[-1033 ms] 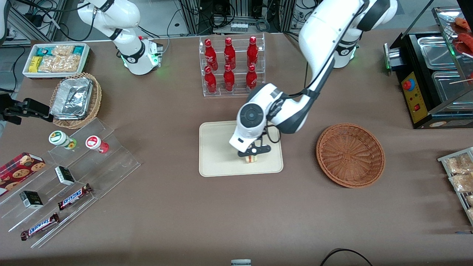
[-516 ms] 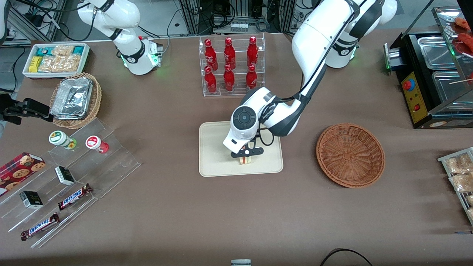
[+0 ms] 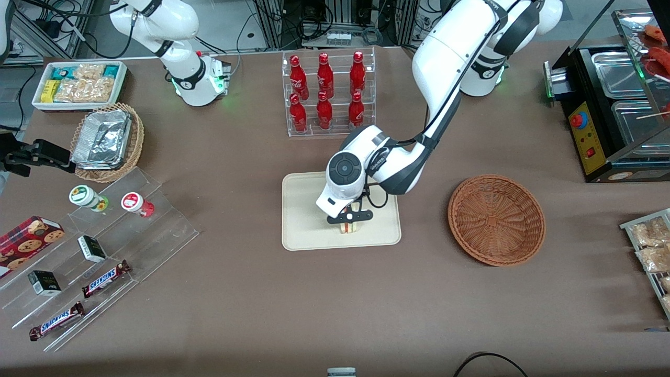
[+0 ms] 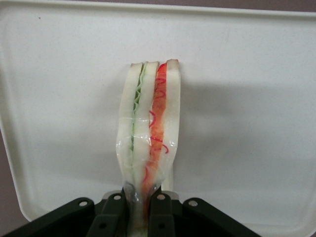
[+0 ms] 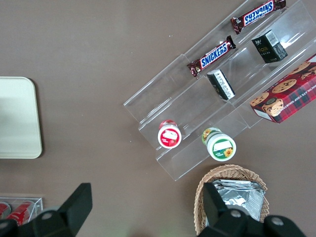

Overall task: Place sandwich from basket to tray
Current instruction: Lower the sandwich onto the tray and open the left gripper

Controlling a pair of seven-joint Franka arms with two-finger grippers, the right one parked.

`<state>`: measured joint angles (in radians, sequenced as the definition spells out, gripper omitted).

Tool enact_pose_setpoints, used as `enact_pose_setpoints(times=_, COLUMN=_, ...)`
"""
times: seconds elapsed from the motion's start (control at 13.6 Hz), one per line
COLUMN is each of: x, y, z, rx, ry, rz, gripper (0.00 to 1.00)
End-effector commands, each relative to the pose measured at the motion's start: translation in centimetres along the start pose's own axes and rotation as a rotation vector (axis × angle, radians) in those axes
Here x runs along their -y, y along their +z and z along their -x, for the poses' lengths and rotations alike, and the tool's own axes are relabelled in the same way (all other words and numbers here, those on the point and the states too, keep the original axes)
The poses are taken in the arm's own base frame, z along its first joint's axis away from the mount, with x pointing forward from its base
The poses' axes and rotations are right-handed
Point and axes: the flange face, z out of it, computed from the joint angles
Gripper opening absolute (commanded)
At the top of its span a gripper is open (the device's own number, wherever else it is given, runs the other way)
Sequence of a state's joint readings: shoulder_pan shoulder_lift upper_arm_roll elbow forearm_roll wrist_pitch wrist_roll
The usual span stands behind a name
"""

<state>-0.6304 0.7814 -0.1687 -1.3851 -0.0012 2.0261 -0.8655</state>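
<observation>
My front cam looks steeply down over the whole table (image 3: 251,314); left wrist cam sits close above the tray (image 4: 256,74); both share it; right wrist stares straight down too.

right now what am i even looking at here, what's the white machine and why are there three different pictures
It is a robot arm, filmed by three cameras. One looks down on the table from the front; one sits on the working arm's wrist; one sits on a parked arm's wrist. The working arm's end effector is over the cream tray, shut on a small wrapped sandwich with red and green filling. The round wicker basket beside the tray holds nothing. A rack of red bottles stands farther back.
</observation>
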Motion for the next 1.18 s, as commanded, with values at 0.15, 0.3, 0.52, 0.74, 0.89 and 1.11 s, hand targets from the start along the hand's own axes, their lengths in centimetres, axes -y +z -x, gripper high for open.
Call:
enact_pose_setpoints(times=0.15, x=-0.7, y=0.1, z=0.0, rx=-0.017, ry=-0.024, rz=-0.005, gripper=0.02)
enact_pose_setpoints(times=0.3, x=-0.7, y=0.1, z=-0.1, rx=-0.02, ry=-0.054, rz=-0.007, gripper=0.81)
enact_pose_setpoints(times=0.52, x=-1.1, y=-1.2, z=0.4, rx=-0.03, ry=-0.054, rz=0.005, gripper=1.0)
enact_pose_setpoints(times=0.74, x=-0.5, y=-5.1, z=0.5, rx=-0.035, ry=-0.056, rz=0.006, gripper=1.0)
enact_pose_setpoints(times=0.89, x=-0.1, y=-8.8, z=1.1, rx=-0.031, ry=-0.049, rz=-0.003, gripper=1.0)
enact_pose_setpoints(times=1.11, x=0.9, y=-13.5, z=2.1, rx=-0.042, ry=-0.031, rz=-0.018, gripper=1.0)
